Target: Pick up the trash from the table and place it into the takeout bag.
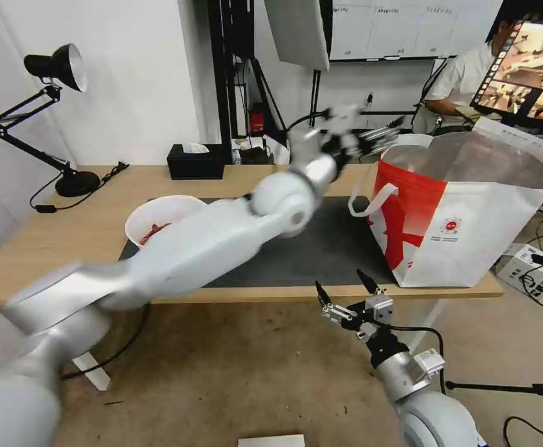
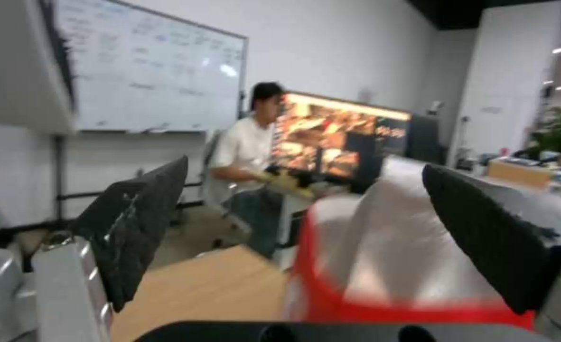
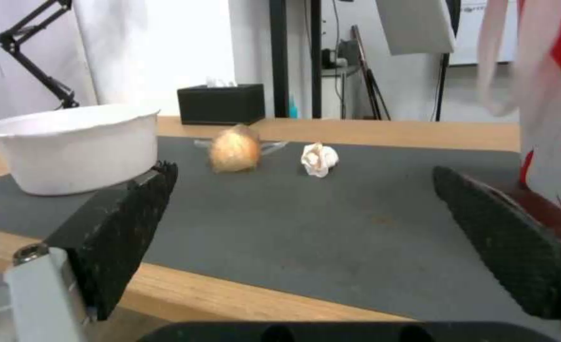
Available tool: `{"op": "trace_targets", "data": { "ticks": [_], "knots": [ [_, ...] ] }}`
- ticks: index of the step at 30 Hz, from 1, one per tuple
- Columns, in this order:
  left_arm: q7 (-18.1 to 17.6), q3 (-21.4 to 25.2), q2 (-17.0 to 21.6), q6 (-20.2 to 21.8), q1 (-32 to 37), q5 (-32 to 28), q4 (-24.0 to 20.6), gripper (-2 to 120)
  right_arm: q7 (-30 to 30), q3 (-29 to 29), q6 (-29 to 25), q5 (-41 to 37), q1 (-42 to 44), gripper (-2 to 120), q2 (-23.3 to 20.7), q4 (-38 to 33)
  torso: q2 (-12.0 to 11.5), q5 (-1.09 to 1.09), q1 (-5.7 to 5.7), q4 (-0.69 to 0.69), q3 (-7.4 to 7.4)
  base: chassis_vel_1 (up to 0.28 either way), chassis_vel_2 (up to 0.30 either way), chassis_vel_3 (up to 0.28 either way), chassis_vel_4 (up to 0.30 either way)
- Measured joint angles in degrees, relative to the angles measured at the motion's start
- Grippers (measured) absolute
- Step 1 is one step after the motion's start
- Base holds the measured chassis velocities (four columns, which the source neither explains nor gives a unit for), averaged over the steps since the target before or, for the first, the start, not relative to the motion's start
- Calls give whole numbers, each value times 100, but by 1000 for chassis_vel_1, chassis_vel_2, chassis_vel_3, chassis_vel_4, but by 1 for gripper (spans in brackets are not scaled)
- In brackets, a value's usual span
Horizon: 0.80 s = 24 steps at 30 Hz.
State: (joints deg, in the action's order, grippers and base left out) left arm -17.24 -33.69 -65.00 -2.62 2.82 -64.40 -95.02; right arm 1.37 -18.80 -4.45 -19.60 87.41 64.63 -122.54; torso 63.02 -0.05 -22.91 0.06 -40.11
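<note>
Head cam looks down over the whole counter (image 1: 48, 248). Left wrist cam sits high by the takeout bag (image 2: 388, 266), facing the room; right wrist cam peeks low across the mat (image 3: 331, 213). All three catch the bag.

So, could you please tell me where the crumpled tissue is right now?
In the right wrist view, the crumpled tissue lies on the dark mat, just beside the bagged beige lump, between the white bowl and the takeout bag.
</note>
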Motion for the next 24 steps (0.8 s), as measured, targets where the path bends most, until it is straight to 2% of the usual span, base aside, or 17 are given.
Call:
{"op": "trace_targets", "data": {
  "ticks": [1,2,4,5,6,9,10,13,14,17,18,21,24],
  "knots": [
    [26,166,240,-8,245,112,-278,100,8,20,-28,9,-6,100,-1,1,0,1,-2,-10,1,0,0,0,0],
    [26,166,240,-8,245,112,-278,100,8,20,-28,9,-6,100,-1,1,0,1,-2,-10,1,0,0,0,0],
    [28,681,885,-1,996,429,-758,100,61,64,-108,54,-49,100,-13,4,0,0,-1,-7,0,0,0,0,0],
    [76,980,1099,-3,1324,602,-917,100,79,76,-155,78,-81,100,-17,4,0,2,0,-5,1,0,0,0,0],
    [76,980,1099,-3,1324,602,-917,100,79,76,-155,78,-81,100,-17,4,0,2,0,-5,1,0,0,0,0],
    [375,2016,1592,-2,2574,1190,-1311,100,136,135,-302,105,-185,100,-13,4,1,-2,0,-1,1,0,0,0,0],
    [375,2016,1592,-2,2574,1190,-1311,100,136,135,-302,105,-185,100,-13,4,1,-2,0,-1,1,0,0,0,0],
    [647,2985,1796,-6,3765,1555,-1636,100,195,199,-373,108,-233,100,15,3,1,4,0,-6,1,0,0,0,0],
    [647,2985,1796,-6,3765,1555,-1636,100,195,199,-373,108,-233,100,15,3,1,4,0,-6,1,0,0,0,0],
    [936,3788,1806,-65,4895,2099,-1890,100,247,234,-392,115,-238,100,51,-12,1,2,0,-4,2,0,0,0,0],
    [936,3788,1806,-65,4895,2099,-1890,100,247,234,-392,115,-238,100,51,-12,1,2,0,-4,2,0,0,0,0],
    [1013,4207,1722,-167,5659,2486,-2113,100,285,238,-400,134,-208,100,80,-42,1,3,0,-6,1,0,0,0,0],
    [1063,4459,1621,-210,6056,2748,-2237,100,317,226,-405,161,-171,100,106,-64,1,5,0,-6,1,0,0,0,0]
  ]
}}
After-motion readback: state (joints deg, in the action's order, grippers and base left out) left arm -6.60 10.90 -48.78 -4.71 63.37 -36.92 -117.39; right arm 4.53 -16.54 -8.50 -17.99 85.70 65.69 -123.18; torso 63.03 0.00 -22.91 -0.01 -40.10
